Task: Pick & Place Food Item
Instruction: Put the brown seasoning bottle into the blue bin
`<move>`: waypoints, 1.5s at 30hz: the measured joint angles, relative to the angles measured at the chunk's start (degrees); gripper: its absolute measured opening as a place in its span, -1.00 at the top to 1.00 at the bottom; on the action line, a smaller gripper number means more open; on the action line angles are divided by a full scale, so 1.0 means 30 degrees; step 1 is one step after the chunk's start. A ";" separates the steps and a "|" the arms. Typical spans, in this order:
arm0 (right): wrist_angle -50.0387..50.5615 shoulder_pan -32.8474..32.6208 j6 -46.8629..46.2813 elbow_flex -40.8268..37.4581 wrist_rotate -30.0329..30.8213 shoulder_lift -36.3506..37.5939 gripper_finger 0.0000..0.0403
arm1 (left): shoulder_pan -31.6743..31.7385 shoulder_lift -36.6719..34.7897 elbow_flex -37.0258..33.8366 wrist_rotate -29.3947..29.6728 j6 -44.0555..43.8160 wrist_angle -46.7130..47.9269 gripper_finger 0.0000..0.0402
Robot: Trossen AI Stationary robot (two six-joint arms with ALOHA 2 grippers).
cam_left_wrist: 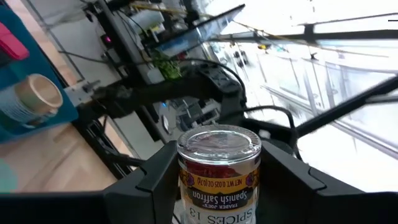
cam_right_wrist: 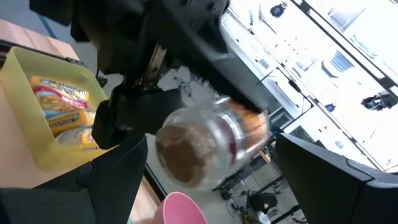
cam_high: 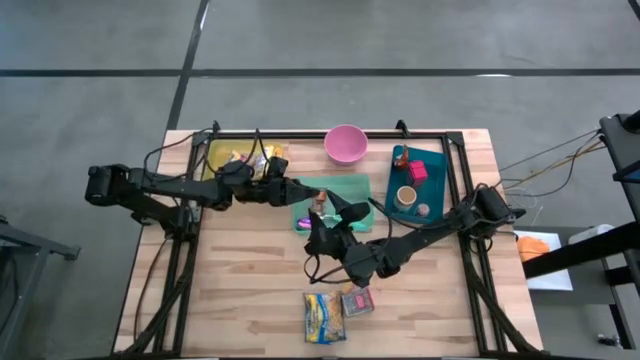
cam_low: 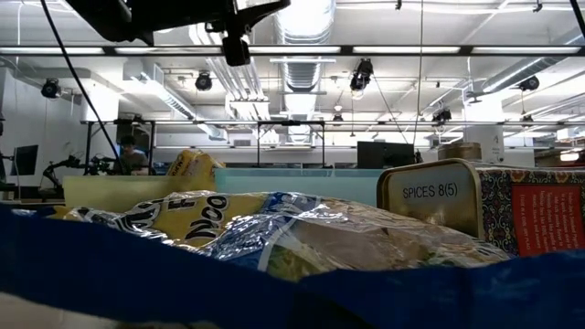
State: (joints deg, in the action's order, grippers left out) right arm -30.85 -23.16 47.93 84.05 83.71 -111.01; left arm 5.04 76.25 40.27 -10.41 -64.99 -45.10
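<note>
A small glass spice jar point(cam_left_wrist: 219, 168) with a red and cream label hangs over the green tray point(cam_high: 350, 185) at mid table, and my left gripper point(cam_high: 306, 196) is shut on it. My right gripper point(cam_high: 336, 213) comes in from the right and stands open close to the jar's free end. In the right wrist view its fingers point(cam_right_wrist: 121, 165) frame the jar point(cam_right_wrist: 208, 146) on both sides without visibly touching it. A yellow and silver food packet point(cam_high: 322, 316) and a patterned spice tin point(cam_high: 357, 300) lie near the table's front edge. My left gripper pinches the jar's labelled side walls point(cam_left_wrist: 181, 180) between its two fingers point(cam_left_wrist: 152, 177). The fingers come nearly level from the table's left and lie along the jar. The jar's round end point(cam_left_wrist: 219, 140) points away from the wrist, and the jar hangs clear of the tray.
A yellow bin point(cam_high: 222, 150) of snack packs stands at the far left, a pink bowl point(cam_high: 346, 143) at the far middle. A teal tray point(cam_high: 436, 165) at the far right holds a cup and small items. A purple item point(cam_high: 302, 221) lies in the green tray.
</note>
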 joint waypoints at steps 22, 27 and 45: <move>-0.0397 0.0605 0.0194 0.0000 -0.1134 0.0338 -0.44 | 0.0087 0.0034 0.0000 0.0189 -0.0097 -0.0068 0.07; -0.0352 0.0597 0.0427 -0.0022 -0.0620 0.0338 -0.06 | 0.0144 0.0027 0.0000 0.0414 -0.0581 -0.0060 0.01; -0.0467 0.0583 0.1161 -0.0022 -0.0256 0.0381 0.09 | 0.0122 0.0012 -0.0029 0.0466 -0.0284 0.0056 0.07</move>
State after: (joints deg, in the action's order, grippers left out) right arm -32.25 -21.41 51.42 83.99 82.94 -109.86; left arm 5.41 76.29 40.18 -9.02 -65.84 -44.93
